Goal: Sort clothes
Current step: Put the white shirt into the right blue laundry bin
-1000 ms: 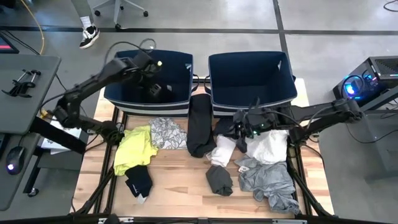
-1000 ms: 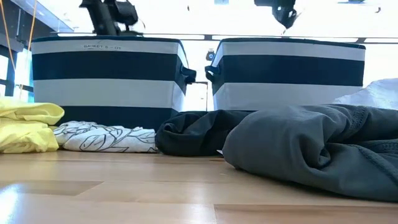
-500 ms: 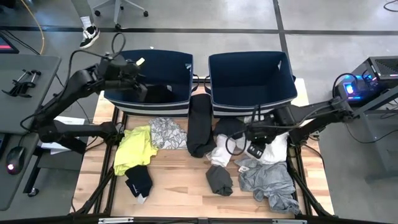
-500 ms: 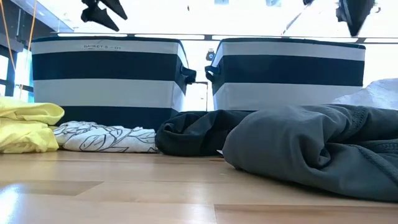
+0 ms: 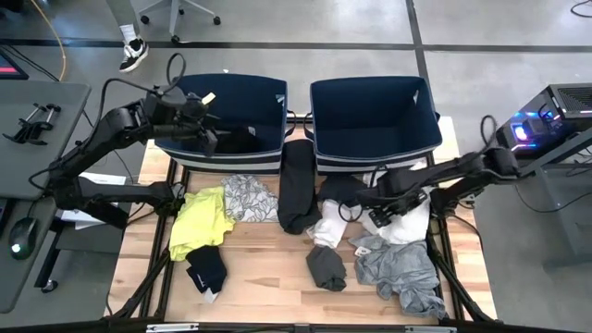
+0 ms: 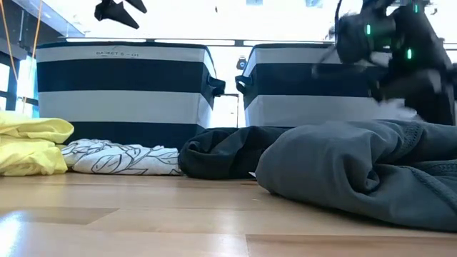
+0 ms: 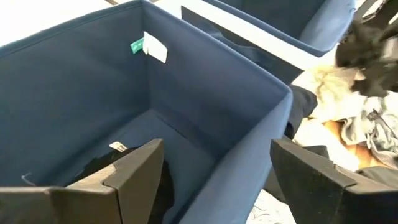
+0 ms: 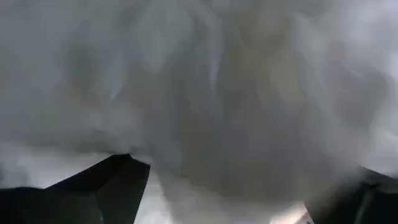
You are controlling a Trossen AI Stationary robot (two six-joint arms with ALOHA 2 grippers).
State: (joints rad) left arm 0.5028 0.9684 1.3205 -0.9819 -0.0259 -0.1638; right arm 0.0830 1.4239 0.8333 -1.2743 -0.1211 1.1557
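With fingers spread wide and empty, the left gripper (image 5: pixel 205 129) hung over the left dark blue fabric bin (image 5: pixel 268 92) holding one black garment (image 5: pixel 242 141), while the right gripper (image 5: pixel 377 211), wide open, pressed down on the crumpled white garment (image 5: pixel 407 220), probably to grasp it.

Two dark, jointed arms trailing black cables, with green lights glowing on the right arm's wrist.
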